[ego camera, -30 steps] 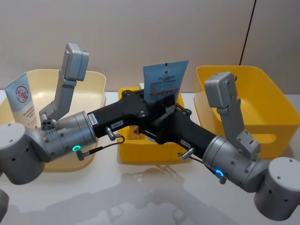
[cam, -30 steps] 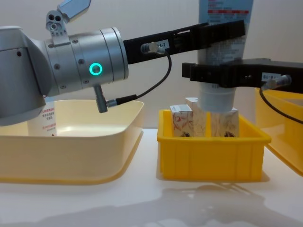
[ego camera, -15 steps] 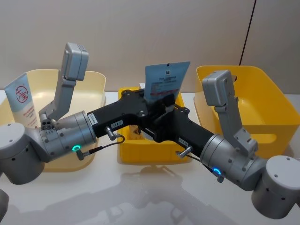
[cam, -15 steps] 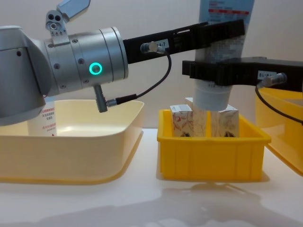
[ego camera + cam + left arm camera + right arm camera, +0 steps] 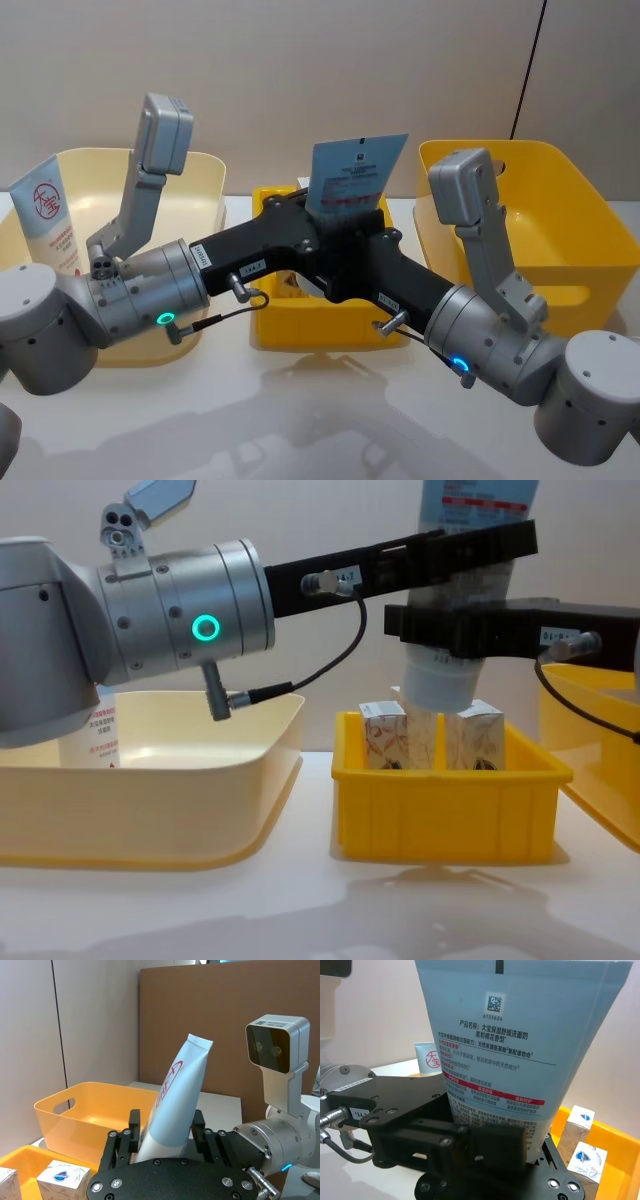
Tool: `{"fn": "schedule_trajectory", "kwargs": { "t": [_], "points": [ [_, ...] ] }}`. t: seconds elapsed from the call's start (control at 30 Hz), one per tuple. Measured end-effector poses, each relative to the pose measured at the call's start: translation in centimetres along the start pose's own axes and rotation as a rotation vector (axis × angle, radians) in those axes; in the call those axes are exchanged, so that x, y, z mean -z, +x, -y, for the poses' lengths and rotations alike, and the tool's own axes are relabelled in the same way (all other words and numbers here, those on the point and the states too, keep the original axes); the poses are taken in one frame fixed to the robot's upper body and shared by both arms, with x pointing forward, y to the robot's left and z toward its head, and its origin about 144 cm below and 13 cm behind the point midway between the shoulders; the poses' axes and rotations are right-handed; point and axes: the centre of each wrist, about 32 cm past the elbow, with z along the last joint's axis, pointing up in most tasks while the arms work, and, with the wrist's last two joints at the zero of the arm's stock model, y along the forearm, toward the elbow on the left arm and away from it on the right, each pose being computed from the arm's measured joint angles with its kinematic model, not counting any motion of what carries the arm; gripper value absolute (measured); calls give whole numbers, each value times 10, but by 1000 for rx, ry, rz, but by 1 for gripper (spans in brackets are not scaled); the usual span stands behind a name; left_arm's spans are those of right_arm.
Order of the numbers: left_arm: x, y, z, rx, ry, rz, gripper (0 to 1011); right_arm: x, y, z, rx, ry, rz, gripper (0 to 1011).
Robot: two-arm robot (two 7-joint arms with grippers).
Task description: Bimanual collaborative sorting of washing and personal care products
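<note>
Though soft, flat-crimped blue tube (image 5: 357,165), cap down, tight in left pincer (image 5: 478,548) and right pincer (image 5: 455,630).

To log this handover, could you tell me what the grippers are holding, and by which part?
Both clamp the blue tube: the left gripper around its mid body, the right gripper lower, just above the cap end.

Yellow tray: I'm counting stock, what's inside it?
At least two cartons stand upright in the tray; the tube, clamped by the left gripper and right gripper, hides anything behind them.
</note>
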Motion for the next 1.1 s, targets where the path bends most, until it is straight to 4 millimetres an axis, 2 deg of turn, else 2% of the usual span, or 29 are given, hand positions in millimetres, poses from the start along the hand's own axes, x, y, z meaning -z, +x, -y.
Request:
{"fn": "schedule_trajectory", "kwargs": {
  "t": [0.1, 0.23, 0.5, 1.1],
  "points": [
    [0, 0, 0, 0, 0, 0, 668, 0, 0, 0, 0, 0, 0, 530],
    [0, 0, 0, 0, 0, 0, 829, 0, 0, 0, 0, 1, 0, 507],
    [0, 0, 0, -1, 0, 0, 1003, 0, 0, 0, 1, 1, -2, 490],
    [-1, 1, -1, -3, -2, 1, 1003, -1, 5, 15, 110, 14, -6, 490]
  ]
}}
